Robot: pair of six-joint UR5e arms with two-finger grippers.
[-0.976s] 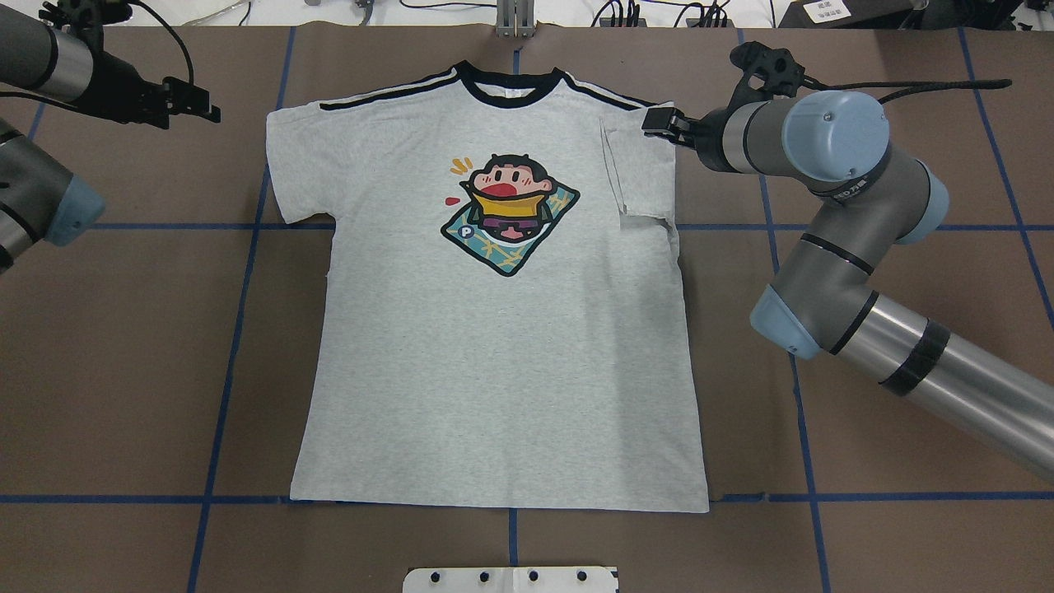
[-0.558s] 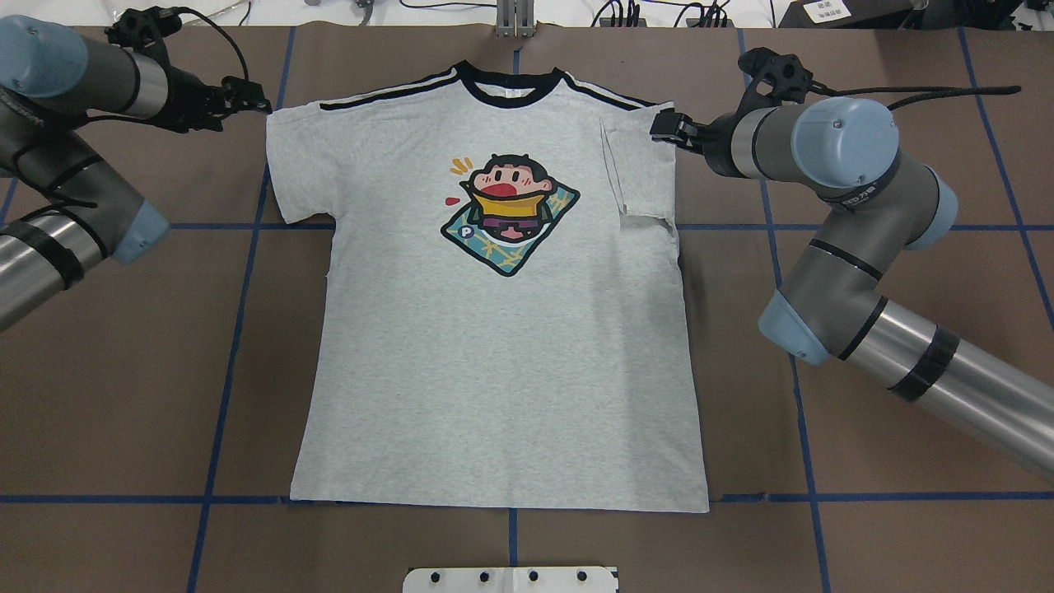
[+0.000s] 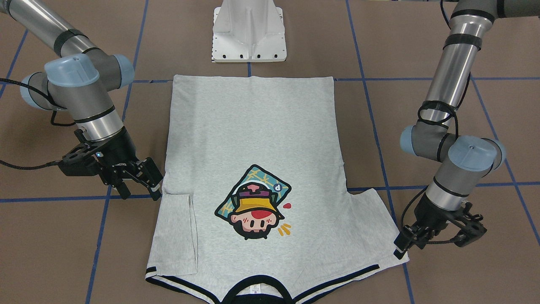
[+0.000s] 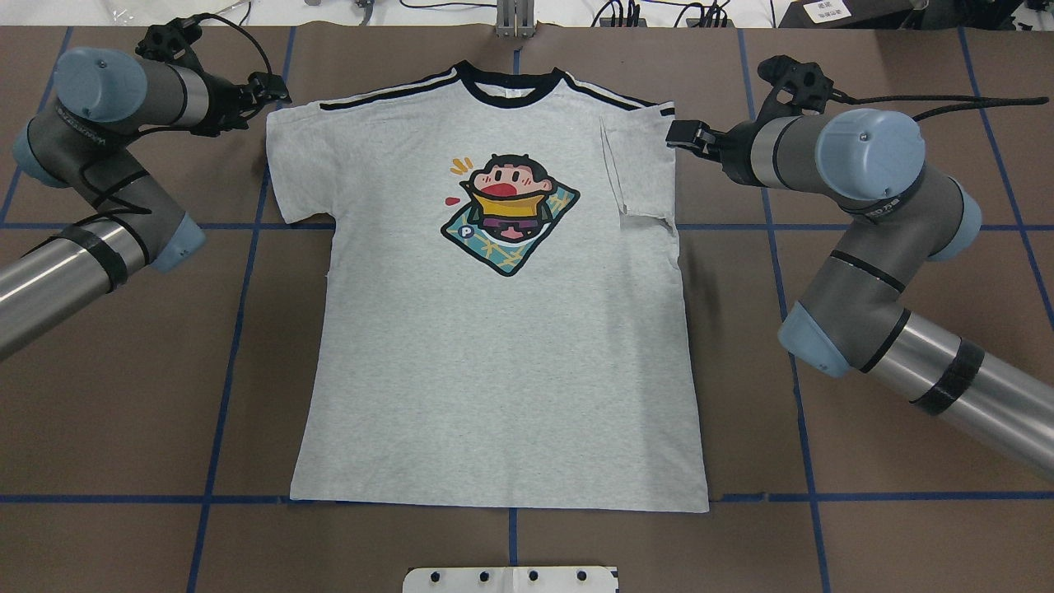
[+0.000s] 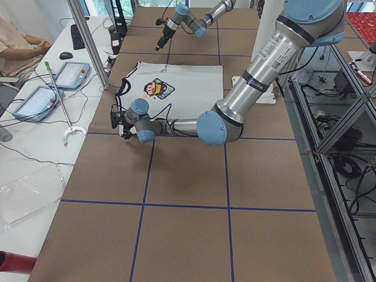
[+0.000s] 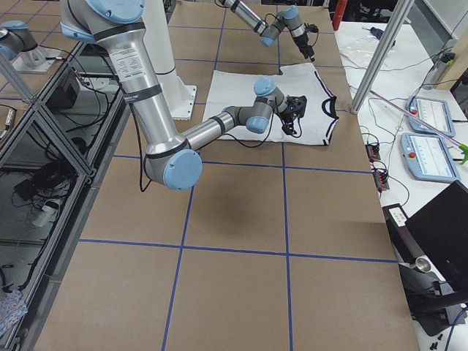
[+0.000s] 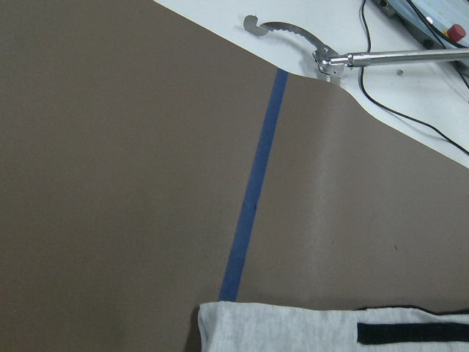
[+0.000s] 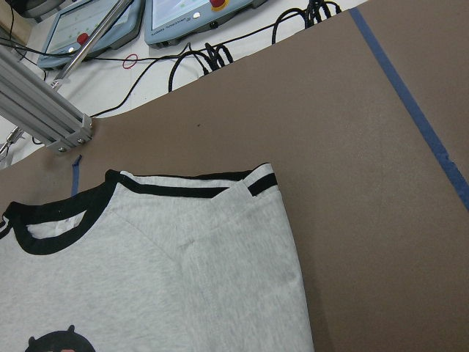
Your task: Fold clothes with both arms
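Garment position: the T-shirt (image 4: pixel 494 371) lies flat and face up on the brown table (image 4: pixel 123 371), centred between the two arms. Its black collar (image 4: pixel 510 86) points away from the robot's white base (image 3: pixel 249 33), and its hem lies nearest that base. The cartoon print (image 4: pixel 509 212) is fully exposed on the chest.

Sleeve condition: the sleeve on the robot's right side (image 4: pixel 638 169) is folded inward and lies on top of the shirt body. The sleeve on the robot's left side (image 4: pixel 296 165) is spread flat on the table. Blue tape lines (image 4: pixel 226 346) form a grid on the table and pass under the shirt.

Right arm (image 4: pixel 865 165): the right gripper (image 3: pixel 141 194) hovers above the table, just beside the outer edge of the folded sleeve, near the armpit. Its fingers (image 3: pixel 154 185) are spread apart with nothing between them. They are not touching the cloth.

Left arm (image 4: pixel 107 91): the left gripper (image 3: pixel 400 249) is at the outer corner of the spread sleeve, by the striped shoulder trim (image 4: pixel 387 92). Its fingers are spread apart; whether they touch the cloth cannot be determined from these views. The left wrist view shows that sleeve corner, bare table and one tape line.

Surroundings: a metal reaching tool (image 7: pixel 293 37) lies on the white bench beyond the table edge.
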